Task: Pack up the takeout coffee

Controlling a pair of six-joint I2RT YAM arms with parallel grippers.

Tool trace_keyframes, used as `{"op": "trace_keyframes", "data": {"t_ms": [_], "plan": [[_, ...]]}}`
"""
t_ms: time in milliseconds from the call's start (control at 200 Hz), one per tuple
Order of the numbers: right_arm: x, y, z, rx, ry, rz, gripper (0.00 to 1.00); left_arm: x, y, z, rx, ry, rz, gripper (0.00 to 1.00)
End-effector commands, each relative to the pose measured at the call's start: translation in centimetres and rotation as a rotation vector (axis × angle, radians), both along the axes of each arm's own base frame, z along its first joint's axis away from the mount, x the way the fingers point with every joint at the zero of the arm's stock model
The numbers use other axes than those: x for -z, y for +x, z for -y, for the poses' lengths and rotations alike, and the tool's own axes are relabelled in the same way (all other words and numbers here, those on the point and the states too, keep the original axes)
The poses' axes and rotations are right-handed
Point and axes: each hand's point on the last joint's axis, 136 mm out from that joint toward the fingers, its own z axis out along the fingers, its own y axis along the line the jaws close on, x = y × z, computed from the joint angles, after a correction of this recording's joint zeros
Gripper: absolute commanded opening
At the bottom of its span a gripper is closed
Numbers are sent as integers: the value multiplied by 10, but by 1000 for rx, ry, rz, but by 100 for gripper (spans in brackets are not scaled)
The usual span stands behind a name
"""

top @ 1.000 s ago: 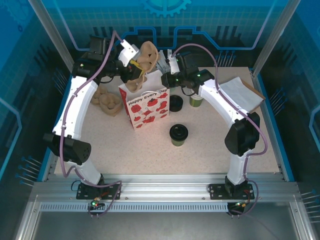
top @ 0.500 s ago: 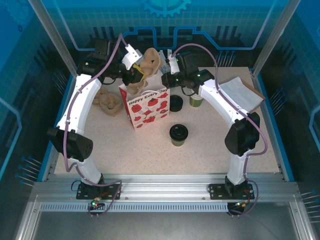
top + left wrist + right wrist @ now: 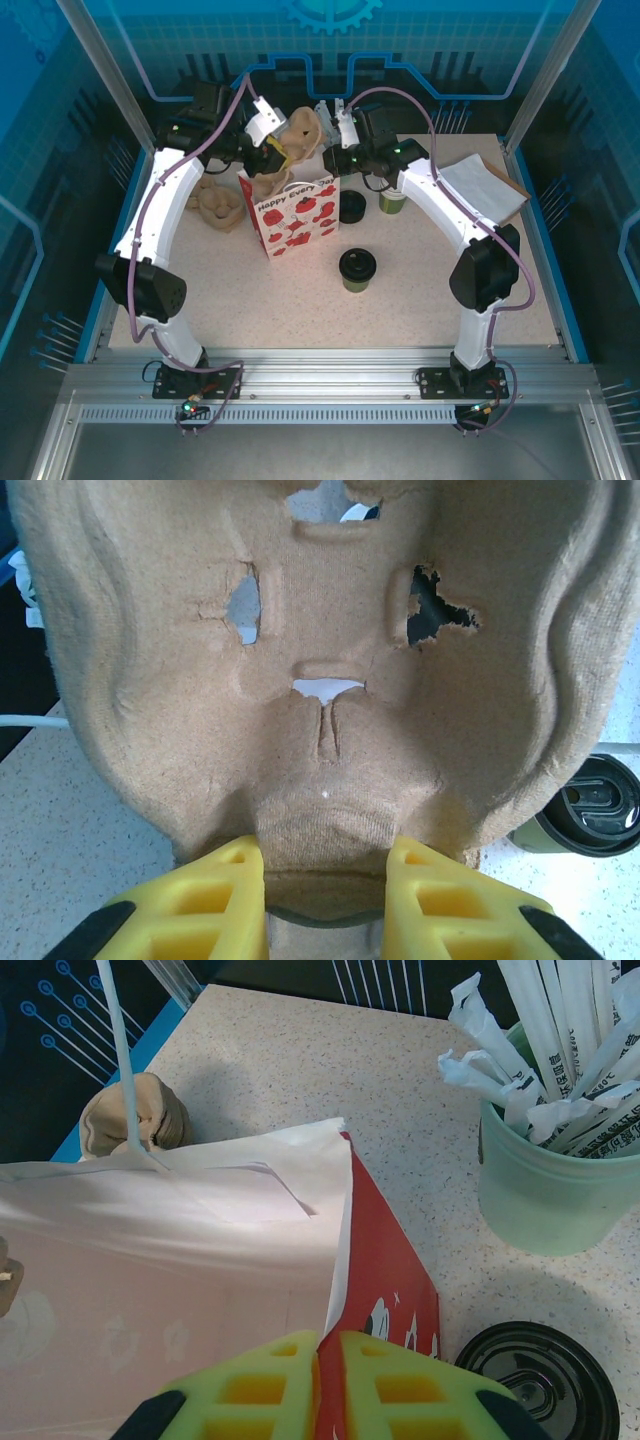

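Sitting alone mid-frame on the desk (image 3: pixel 420 300), the takeout coffee (image 3: pixel 357 268) looks light, thin-walled and easily crushed. I'd grip it gently around the sides, below the black lid. The left pincer (image 3: pixel 322 880) clamps a pulp cup carrier (image 3: pixel 320 680) and the right pincer (image 3: pixel 327 1360) pinches the gift bag's (image 3: pixel 295 215) rim.

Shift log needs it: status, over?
Left gripper shut on cup carrier at bag mouth. Right gripper shut on bag rim. Coffee on table, outside bag.

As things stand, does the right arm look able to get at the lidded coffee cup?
Probably not yet: the right gripper is shut on the rim of the paper bag; the takeout coffee stands unobstructed nearby.
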Motion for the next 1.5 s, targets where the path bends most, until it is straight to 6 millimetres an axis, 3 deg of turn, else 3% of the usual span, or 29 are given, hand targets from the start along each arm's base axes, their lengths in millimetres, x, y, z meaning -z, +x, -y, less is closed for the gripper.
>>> {"op": "trace_keyframes", "data": {"t_ms": [0, 745, 1496], "plan": [[-12, -2, 3, 5, 22, 4, 14, 16, -5, -4, 16, 38, -44, 26], [-11, 3, 15, 40, 37, -15, 13, 48, -6, -10, -4, 200, -123, 25], [-7, 0, 11, 9, 52, -27, 13, 73, 3, -10, -22, 318, -165, 24]]}}
